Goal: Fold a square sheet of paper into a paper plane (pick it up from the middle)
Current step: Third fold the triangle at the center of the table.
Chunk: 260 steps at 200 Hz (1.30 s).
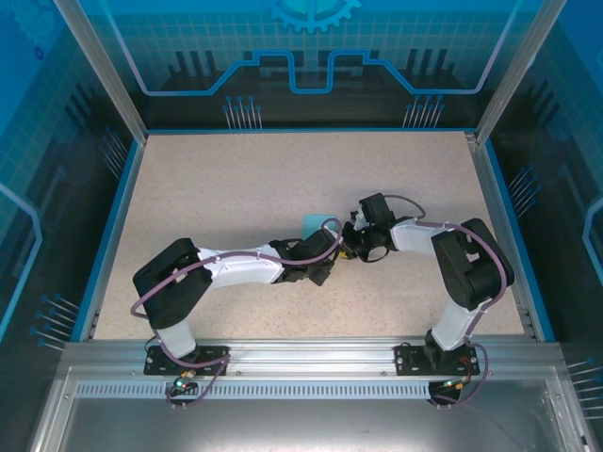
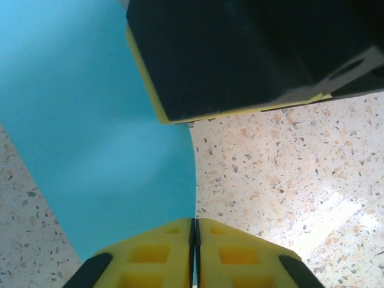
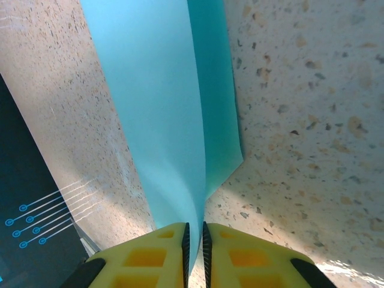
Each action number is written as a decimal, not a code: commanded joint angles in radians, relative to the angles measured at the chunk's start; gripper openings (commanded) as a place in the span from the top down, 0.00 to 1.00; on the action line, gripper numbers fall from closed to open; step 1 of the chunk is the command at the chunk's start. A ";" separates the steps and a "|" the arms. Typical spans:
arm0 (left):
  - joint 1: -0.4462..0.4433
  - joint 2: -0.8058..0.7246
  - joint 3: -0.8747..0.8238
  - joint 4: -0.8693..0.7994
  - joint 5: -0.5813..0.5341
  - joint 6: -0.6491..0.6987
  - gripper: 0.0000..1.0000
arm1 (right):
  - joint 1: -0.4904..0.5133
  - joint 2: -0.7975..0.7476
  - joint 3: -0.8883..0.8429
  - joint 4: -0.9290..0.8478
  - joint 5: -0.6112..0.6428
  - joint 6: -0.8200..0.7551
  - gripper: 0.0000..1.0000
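Speckled beige tabletop [image 1: 236,188], edged left, far and right by a blue strip [image 1: 111,235]. At the near edge, a grooved metal rail [image 1: 311,356]. Slanted metal posts [image 1: 99,66] at the far corners. Beyond, a glossy blue far wall [image 1: 188,38] with grid, circuit lines and a gear emblem [image 1: 314,11]; darker side walls [image 1: 38,188] with similar lines. Bright glare patch [image 2: 336,222] on the tabletop.

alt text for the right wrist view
The right gripper, yellow-fingered, pinches the light-cyan sheet of paper at bottom centre. The paper runs up the frame from the fingertips, creased lengthwise. The speckled beige table lies on both sides.
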 commanded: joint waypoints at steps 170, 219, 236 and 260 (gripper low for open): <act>0.239 -0.034 0.012 -0.021 0.523 -0.025 0.94 | -0.007 0.203 0.345 -0.199 0.047 -0.193 0.87; 0.279 -0.004 0.027 -0.028 0.575 -0.028 0.93 | 0.012 0.311 0.490 -0.362 0.091 -0.314 0.86; 0.294 0.010 0.043 -0.042 0.588 -0.021 0.92 | 0.017 0.331 0.516 -0.403 0.120 -0.340 0.86; 0.317 0.032 0.058 -0.051 0.607 -0.016 0.91 | 0.021 0.352 0.543 -0.436 0.133 -0.362 0.86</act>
